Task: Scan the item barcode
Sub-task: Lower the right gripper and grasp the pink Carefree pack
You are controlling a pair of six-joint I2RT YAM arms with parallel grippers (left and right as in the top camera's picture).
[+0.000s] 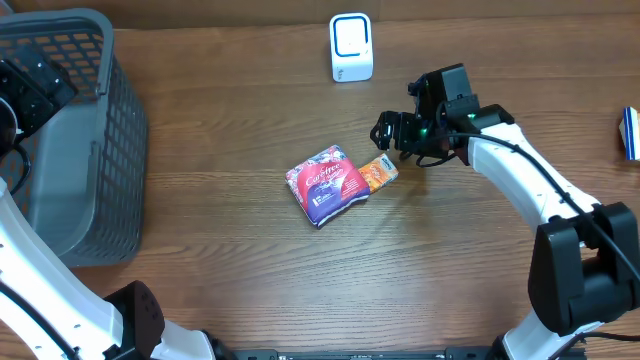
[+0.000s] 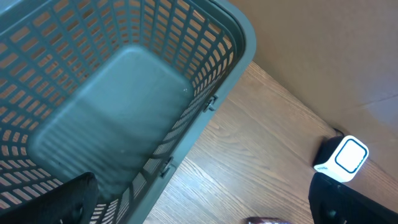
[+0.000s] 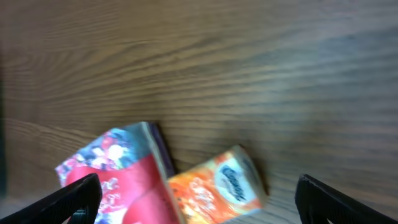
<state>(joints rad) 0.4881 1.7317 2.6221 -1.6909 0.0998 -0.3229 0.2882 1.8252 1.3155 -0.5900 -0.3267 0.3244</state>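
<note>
Basket: the grey basket point(image 1: 110, 150) sits at the left edge of the table, and I see nothing inside it in the left wrist view.
Left pincer: the left pincer point(image 2: 205, 210) hangs above the basket with its fingers spread wide and nothing between them.
Red packet: the red packet point(image 1: 327, 184) lies flat near the middle of the table. I can't see a barcode on its upper face.
Scanner: the white scanner point(image 1: 351, 47) stands near the far edge of the table, well apart from the packets.
Orange packet: the smaller orange packet point(image 1: 377, 173) touches the red packet's right side. I take one of these two as the item, but I can't tell which.
Right pincer: the right pincer point(image 1: 388, 133) hovers just beyond the orange packet, towards the far edge, with its jaws wide and empty.
Blue object: the blue object point(image 1: 629, 133) at the right edge is cut off, so I can't identify it.
Risk, grasp: because the packets touch, closing on one could drag or pinch the other.
Risk, slip: the soft wrapping may crumple or slide out of the fingers during a lift.
Risk, scan: with the barcode side unknown, I could present the wrong face to the scanner.
</note>
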